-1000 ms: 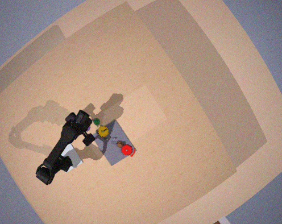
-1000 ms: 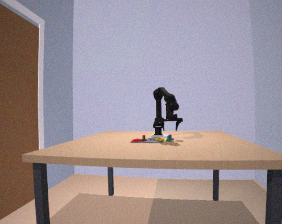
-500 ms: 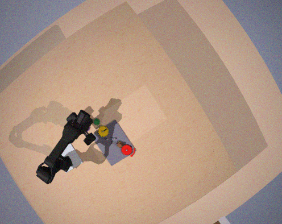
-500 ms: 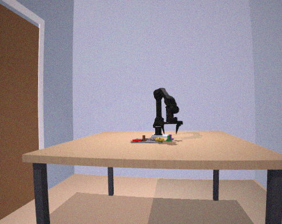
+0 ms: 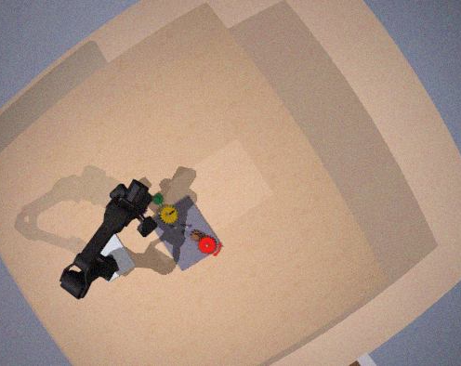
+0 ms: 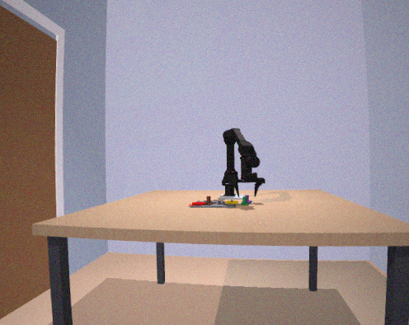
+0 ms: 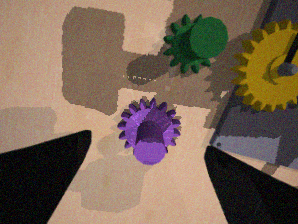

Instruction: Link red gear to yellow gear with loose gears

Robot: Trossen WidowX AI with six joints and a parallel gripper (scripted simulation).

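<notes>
Risk in the top view: knocking the small green gear with its upright stem (image 5: 158,199) (image 6: 245,201) (image 7: 209,38), close beside the flat grey board (image 5: 187,264) (image 7: 250,122), if swinging wide. Brown stemmed gear (image 5: 196,236) (image 6: 209,200) beside the round red gear (image 5: 203,241) (image 6: 198,203) on the board; hard to tell whether fully meshed. In the exterior view, black gripper (image 5: 142,209) (image 6: 246,195) (image 7: 149,144) spread wide, empty, above the gears on the table; seating too small to judge. In the wrist view, purple toothed gear with round stem (image 5: 145,211) (image 6: 247,197) (image 7: 149,152) between the fingertips, untouched; could tip or slip if pinched off-centre. Yellow gear with black stripe (image 5: 167,215) (image 6: 231,202) (image 7: 255,70) cut off at the edge
</notes>
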